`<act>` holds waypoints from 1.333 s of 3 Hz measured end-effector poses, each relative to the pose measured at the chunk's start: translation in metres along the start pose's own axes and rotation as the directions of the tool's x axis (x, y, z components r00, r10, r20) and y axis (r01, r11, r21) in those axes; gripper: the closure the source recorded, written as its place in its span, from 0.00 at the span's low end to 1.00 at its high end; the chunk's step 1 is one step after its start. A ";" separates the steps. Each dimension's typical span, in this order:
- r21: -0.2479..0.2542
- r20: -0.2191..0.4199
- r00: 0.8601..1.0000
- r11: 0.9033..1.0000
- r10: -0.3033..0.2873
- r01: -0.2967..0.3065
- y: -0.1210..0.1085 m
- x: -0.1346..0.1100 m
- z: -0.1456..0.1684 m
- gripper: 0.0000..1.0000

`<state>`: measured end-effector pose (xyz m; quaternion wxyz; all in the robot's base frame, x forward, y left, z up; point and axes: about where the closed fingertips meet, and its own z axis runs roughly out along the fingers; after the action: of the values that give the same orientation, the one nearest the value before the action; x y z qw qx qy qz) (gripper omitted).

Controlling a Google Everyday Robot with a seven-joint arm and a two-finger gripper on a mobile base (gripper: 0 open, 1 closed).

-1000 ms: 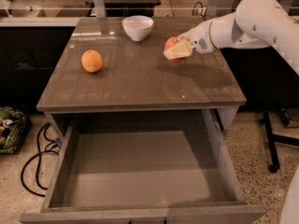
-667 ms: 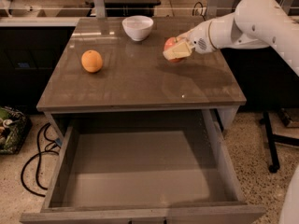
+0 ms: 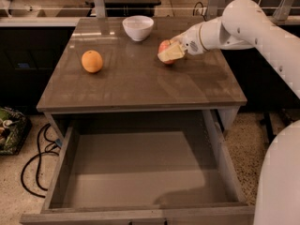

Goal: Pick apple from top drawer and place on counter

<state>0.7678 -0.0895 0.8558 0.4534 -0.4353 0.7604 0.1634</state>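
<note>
The red apple is at the back right of the glossy grey-brown counter, low over or touching its surface. My gripper reaches in from the right on the white arm and is shut on the apple; its pale fingers cover the apple's front. The top drawer is pulled fully open below the counter's front edge, and nothing lies in it.
An orange fruit sits on the counter's left side. A white bowl stands at the back middle. Black cables lie on the floor to the left of the drawer. My white arm's body fills the right edge.
My gripper and the apple have shifted slightly left over the counter. The orange, the bowl and the drawer have not moved.
</note>
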 end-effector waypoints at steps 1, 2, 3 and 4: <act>-0.005 -0.001 1.000 1.000 0.000 0.000 0.002 0.000 0.003 0.82; -0.010 -0.001 1.000 1.000 0.000 0.000 0.004 0.000 0.006 0.59; -0.015 -0.002 1.000 1.000 0.000 0.000 0.005 0.000 0.009 0.35; -0.020 -0.002 1.000 1.000 0.000 0.000 0.007 0.000 0.011 0.12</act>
<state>0.7682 -0.0782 0.8486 0.4481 -0.4400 0.7593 0.1703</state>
